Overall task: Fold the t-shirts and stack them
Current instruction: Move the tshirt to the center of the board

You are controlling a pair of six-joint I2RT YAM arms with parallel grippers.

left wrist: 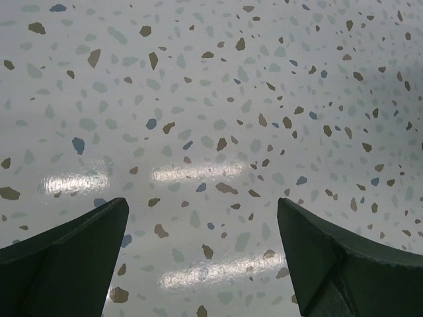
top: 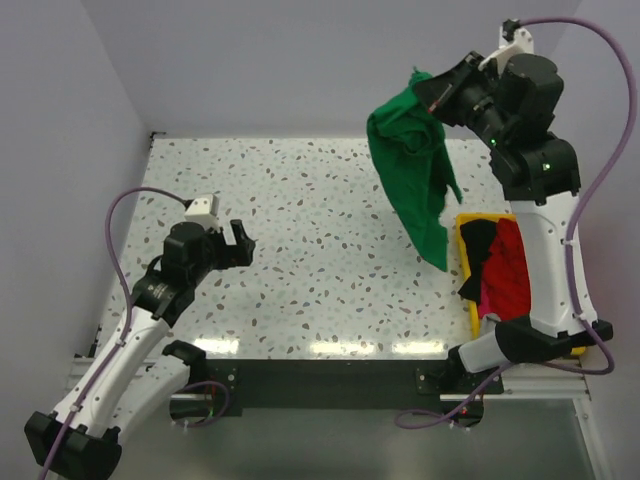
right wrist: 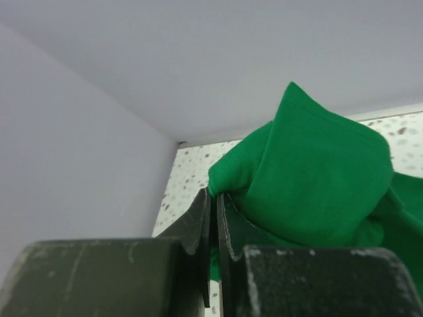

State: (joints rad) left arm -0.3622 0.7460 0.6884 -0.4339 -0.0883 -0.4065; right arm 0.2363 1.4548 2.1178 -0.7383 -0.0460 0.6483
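We pinch the green shirt (top: 412,165) in our clenched right tool (top: 424,88), high over the tabletop (top: 300,215) beside the bin (top: 470,300), so it hangs loose for spreading, while our left tool (top: 241,243) hovers released, empty

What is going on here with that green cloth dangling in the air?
The right gripper is shut on a green t-shirt and holds it up high, so it hangs crumpled over the far right of the table. The left gripper is open and empty above the speckled top. A red shirt, a black shirt and a pink shirt lie bunched in the yellow bin. Nothing is folded yet.
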